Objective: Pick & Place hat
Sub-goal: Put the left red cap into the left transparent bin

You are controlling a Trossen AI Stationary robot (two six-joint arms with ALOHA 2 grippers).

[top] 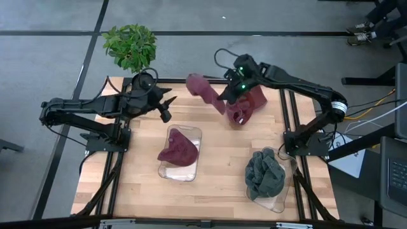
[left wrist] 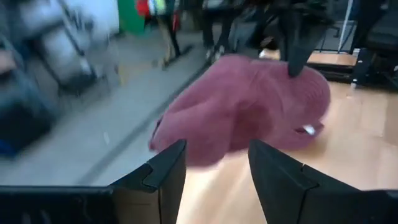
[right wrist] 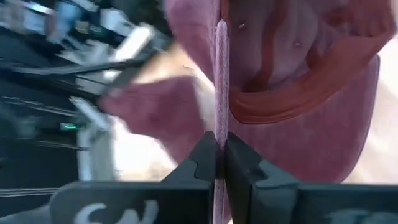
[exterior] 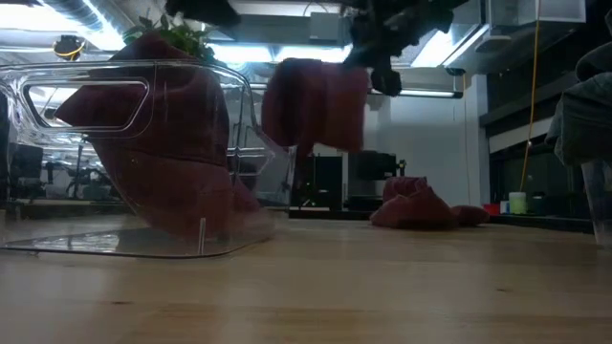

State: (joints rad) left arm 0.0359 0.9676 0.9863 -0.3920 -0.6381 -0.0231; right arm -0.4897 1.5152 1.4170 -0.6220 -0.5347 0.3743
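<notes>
While clamped tight, right hand (top: 224,95) on lifted maroon hat (top: 205,91).

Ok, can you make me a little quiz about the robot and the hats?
1. True or false: the right gripper is pinching a maroon hat up in the air.
2. What colour is the hat in the clear bin on the robot's right side? A) dark green B) yellow
3. Fill in: the left gripper is open and holds ____.

Key: 1 true. 2 A, a dark green hat. 3 nothing.
</notes>
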